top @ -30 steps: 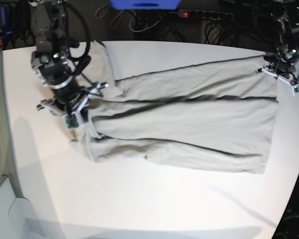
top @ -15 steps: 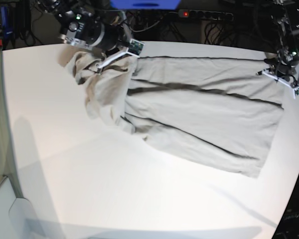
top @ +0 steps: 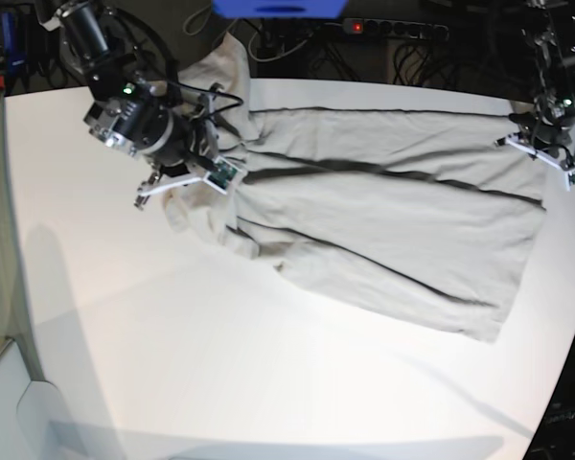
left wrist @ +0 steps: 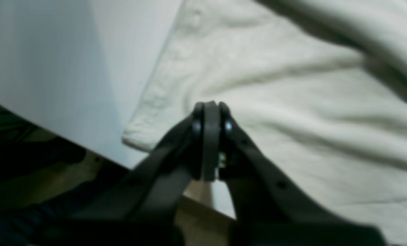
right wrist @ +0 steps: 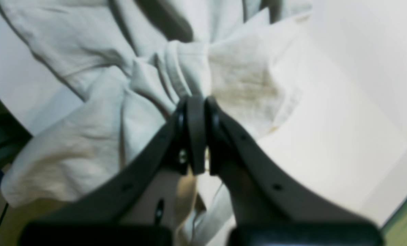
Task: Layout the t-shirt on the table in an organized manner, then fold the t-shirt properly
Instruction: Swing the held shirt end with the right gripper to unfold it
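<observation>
White table [top: 220,383], right tool [right wrist: 196,102] clamping t-shirt [top: 383,230] lower now, left tool [left wrist: 208,109] closed.

Two dark-bodied arms

Right gripper [right wrist: 196,102] and left gripper [left wrist: 210,109]: matte black curved fingers, small round screws, black cables.

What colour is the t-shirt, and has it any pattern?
Plain light beige-grey t-shirt, no pattern; base view shows it best.
</observation>
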Robot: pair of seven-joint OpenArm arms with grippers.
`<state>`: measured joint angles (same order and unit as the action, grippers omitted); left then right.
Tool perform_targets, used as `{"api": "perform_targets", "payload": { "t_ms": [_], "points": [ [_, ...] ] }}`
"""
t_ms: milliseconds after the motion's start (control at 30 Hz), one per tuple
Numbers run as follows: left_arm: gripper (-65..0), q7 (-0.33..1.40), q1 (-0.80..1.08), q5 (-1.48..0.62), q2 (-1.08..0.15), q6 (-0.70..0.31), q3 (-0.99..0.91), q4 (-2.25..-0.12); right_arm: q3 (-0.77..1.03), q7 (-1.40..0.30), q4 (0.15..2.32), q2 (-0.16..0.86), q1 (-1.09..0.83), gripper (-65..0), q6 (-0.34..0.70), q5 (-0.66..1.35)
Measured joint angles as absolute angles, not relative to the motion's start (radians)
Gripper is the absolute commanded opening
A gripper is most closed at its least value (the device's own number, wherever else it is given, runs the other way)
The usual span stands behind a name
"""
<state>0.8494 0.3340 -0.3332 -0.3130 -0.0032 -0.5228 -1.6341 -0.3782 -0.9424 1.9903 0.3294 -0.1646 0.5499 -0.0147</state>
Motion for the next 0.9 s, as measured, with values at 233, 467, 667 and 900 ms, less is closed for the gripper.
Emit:
{"api": "perform_targets", "payload": {
  "t_ms": [233, 467, 667, 900],
  "points": [
    [-64.6, 0.852, 0.329, -0.337, -0.278, -0.003, -0.527, -1.727, -0.376, -0.944, 1.99, 0.298, -0.165, -65.0, 0.55, -0.015],
    [-64.6, 0.849, 0.237, -0.334, -0.209, -0.003, -0.517, -1.775, -0.381, -0.954, 1.991, 0.273, -0.132, -65.0, 0.55, -0.01],
    [-64.6, 0.857, 0.204, -0.33, -0.167, -0.003, -0.517, -1.775, -0.375, -0.956, 1.99, 0.276, -0.117, -61.6, 0.634, -0.012],
    [-64.6, 0.857, 0.178, -0.33, -0.168, -0.003, -0.516, -1.768, -0.376, -0.953, 1.991, 0.274, -0.117, -29.6, 0.68, -0.011]
  ]
}}
